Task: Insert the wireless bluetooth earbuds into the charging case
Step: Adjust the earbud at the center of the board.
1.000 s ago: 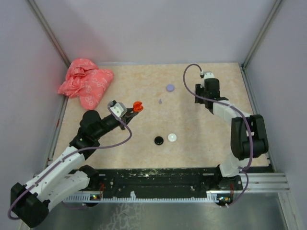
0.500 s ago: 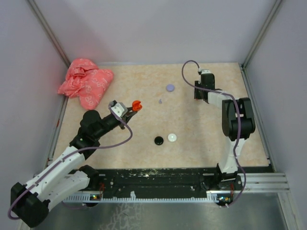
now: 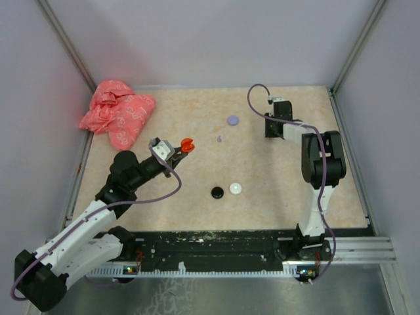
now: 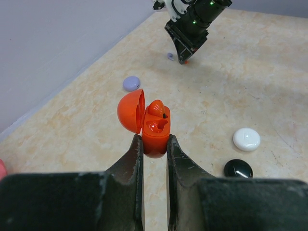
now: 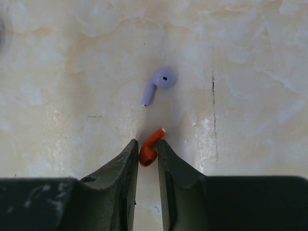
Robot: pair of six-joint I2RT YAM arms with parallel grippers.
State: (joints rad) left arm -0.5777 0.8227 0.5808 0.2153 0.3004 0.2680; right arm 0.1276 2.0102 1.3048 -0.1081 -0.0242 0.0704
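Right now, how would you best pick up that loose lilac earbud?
I'd pinch the lilac earbud across its round head, coming straight down from above: it lies flat on the table, and its thin slanting stem offers less to hold.

No text, brand, number or sign could be read in any of the views. The crumpled pink bag (image 3: 117, 111) in the upper left of the top view carried pale printed marks. They were too small and too creased to make out.
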